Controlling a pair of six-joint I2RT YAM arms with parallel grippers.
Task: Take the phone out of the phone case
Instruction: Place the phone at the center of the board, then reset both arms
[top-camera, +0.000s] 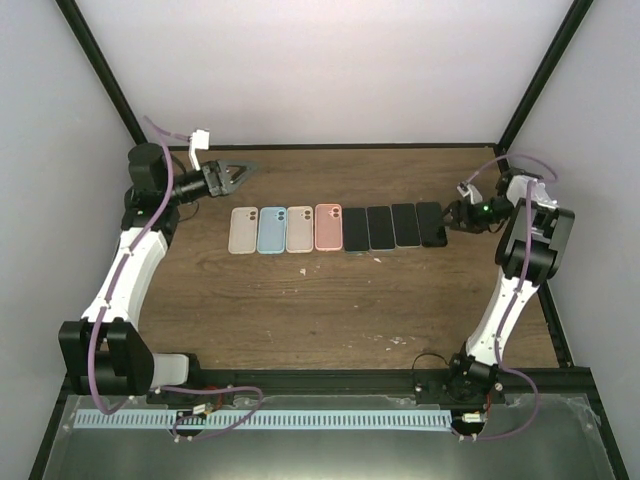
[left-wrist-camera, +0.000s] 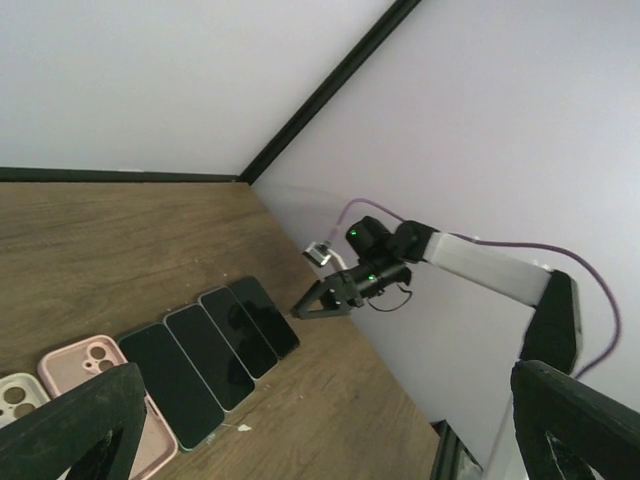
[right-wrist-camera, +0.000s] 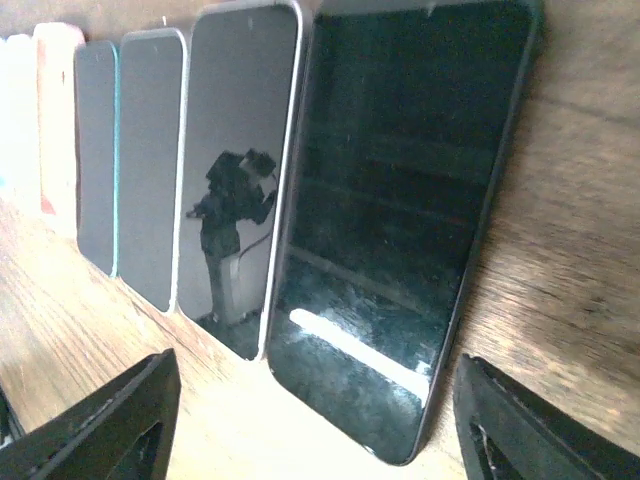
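Several empty phone cases lie in a row at mid-table: beige (top-camera: 243, 230), blue (top-camera: 272, 230), beige (top-camera: 299, 229) and pink (top-camera: 328, 227). To their right lie several bare black phones, screens up, ending with the rightmost phone (top-camera: 431, 223) (right-wrist-camera: 400, 230). My right gripper (top-camera: 447, 218) (right-wrist-camera: 320, 430) sits low at that phone's right end, open, its fingers (right-wrist-camera: 100, 420) standing either side of the phone without touching it. My left gripper (top-camera: 240, 172) (left-wrist-camera: 320, 440) hangs open and empty over the far left of the table, apart from the cases.
The wooden table (top-camera: 300, 300) is bordered by white walls and black frame posts (top-camera: 100, 70). The right arm (left-wrist-camera: 480, 265) reaches in from the right wall side. A small white scrap (left-wrist-camera: 242, 427) lies in front of the phones.
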